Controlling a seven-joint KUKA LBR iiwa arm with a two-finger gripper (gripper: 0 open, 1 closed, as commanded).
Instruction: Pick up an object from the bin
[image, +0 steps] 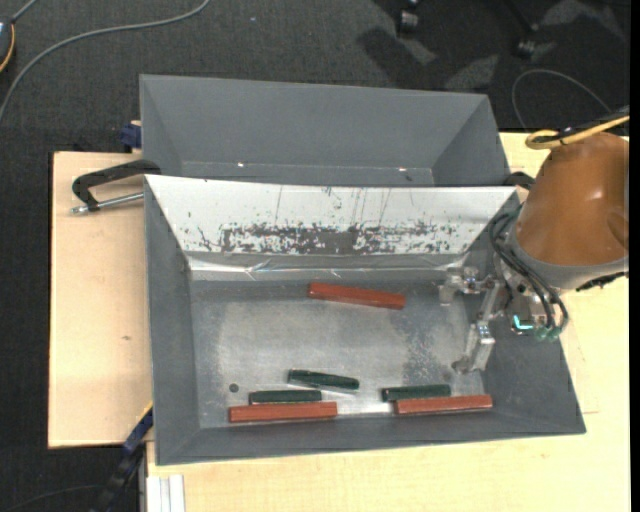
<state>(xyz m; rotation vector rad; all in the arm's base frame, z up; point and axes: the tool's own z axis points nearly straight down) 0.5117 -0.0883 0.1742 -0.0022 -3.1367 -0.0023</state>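
My gripper (471, 356) hangs low at the right side of the bin, close to the right wall. Nothing shows in it. Just below and to its left, along the front wall, lies a red-brown bar (444, 404) with a short dark green bar (416, 393) resting against its far side. Another red-brown bar (357, 296) lies flat near the back wall, to the gripper's upper left.
Toward the front left lie a dark green bar (323, 379), a second dark green bar (285, 397) and a long red-brown bar (282, 411) along the front wall. The arm with its orange cover enters over the right rim.
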